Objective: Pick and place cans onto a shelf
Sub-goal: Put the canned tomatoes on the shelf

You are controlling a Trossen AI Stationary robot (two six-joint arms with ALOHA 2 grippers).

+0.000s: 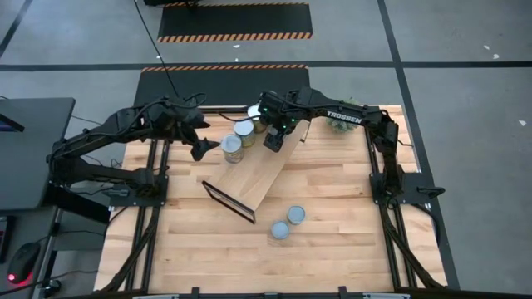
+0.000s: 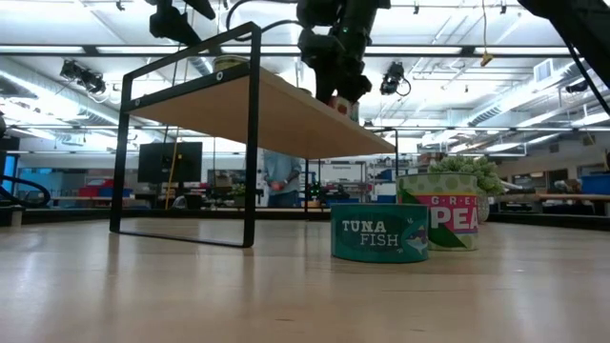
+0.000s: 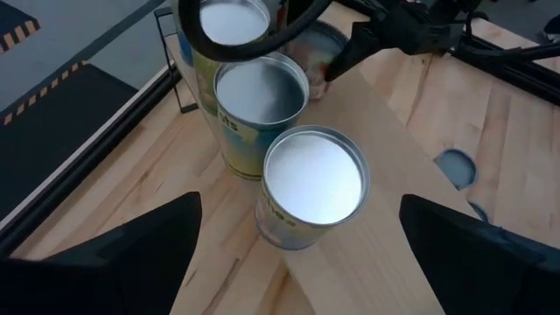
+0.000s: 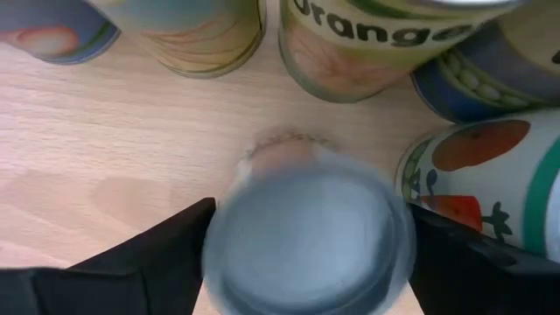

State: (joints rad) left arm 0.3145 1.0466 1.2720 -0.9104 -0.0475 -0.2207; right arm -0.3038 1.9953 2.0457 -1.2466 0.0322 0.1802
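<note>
Above shelf [image 1: 258, 178], we see right gripper [image 1: 273, 143] jaws wide astride can [image 4: 308, 234] resting on board; left gripper [image 1: 202, 149] jaws wide, empty, near 2 cans [image 3: 313, 184].

A blurred can [image 4: 308, 236] fills the lower middle of the right wrist view, its label unreadable; neighbouring cans [image 4: 367, 44] are cut off by the top edge.
</note>
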